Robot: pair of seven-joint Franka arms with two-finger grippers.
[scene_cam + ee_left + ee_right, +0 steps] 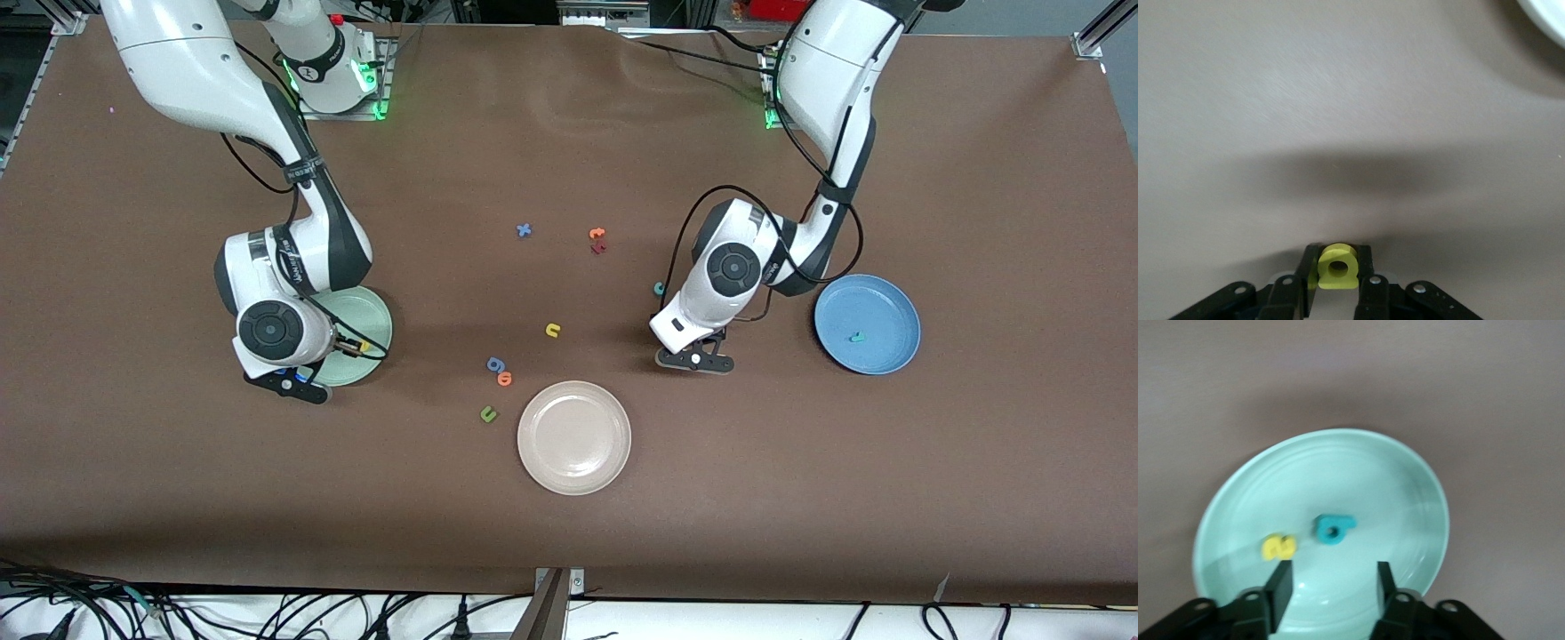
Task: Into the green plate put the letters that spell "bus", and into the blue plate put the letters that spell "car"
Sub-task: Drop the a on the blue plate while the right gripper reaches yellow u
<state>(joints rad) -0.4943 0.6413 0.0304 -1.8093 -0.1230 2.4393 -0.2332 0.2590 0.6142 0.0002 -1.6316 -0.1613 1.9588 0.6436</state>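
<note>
— So, where are the two grippers?

— The left gripper (1337,293) is low over the bare tabletop between the beige plate (573,436) and the blue plate (867,323). Its jaws are closed on the yellow a (1337,267), pinched between the fingertips. The right gripper (1330,587) hangs over the green plate (1418,487) with its jaws apart and nothing between them.

— What lies in the green plate?

— The teal b (1333,529) near the middle and the yellow s (1279,547) just beside it, apart from each other. That plate sits toward the right arm's end of the table, partly hidden by the right arm in the front view.

— And the blue plate?

— It sits toward the left arm's end, with the teal r (856,337) in it.

— Which task letters are on the table?

— The yellow u (553,331) lies near the table's middle, farther from the front camera than the beige plate. The teal c (659,288) lies just beside the left arm's wrist.

— Other letters?

— The blue g (494,364) and orange o (505,379) are side by side, the dark green u (487,413) nearer the camera. The orange m (597,234), a dark red letter (598,249) just beside it and a blue x (524,230) lie farther off.
</note>
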